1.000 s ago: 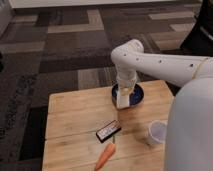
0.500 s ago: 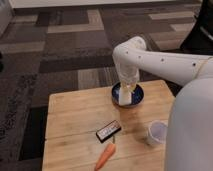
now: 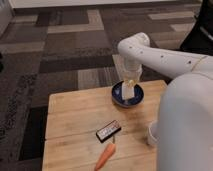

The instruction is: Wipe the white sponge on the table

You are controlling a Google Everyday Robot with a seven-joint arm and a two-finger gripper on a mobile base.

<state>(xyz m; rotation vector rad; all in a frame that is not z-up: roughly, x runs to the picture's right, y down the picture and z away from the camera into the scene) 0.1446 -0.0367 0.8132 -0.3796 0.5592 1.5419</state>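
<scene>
Robot body [image 3: 186, 125]: a big white rounded shell that fills the lower right of the frame and hides the right edge of the tabletop.
Carrot [image 3: 105, 156]: orange, it lies at the bottom centre of the frame, with the thick end toward the black bar.
Black bar [image 3: 108, 131]: a flat bar with white print, lying at a slant just above the carrot and almost touching its end.
White cup [image 3: 152, 134]: it stands upright to the right of the bar and is partly hidden behind the robot body.
Tabletop [image 3: 70, 120]: light wooden planks that carry all these things.
Blue bowl [image 3: 118, 99]: a dark blue round bowl at the far edge of the tabletop, in the centre of the frame.
Gripper [image 3: 129, 86]: it points straight down, over the middle of the bowl.
White sponge [image 3: 127, 94]: a pale off-white block at the tip of the gripper, in the air above the bowl and not on the wood.
Jaws: I cannot tell how far they are open, but they hold the sponge.
Arm [image 3: 150, 55]: white, it bends from the right side to the centre of the frame.
Carpet [image 3: 75, 45]: grey and brown rectangles that fill the upper part of the frame.
</scene>
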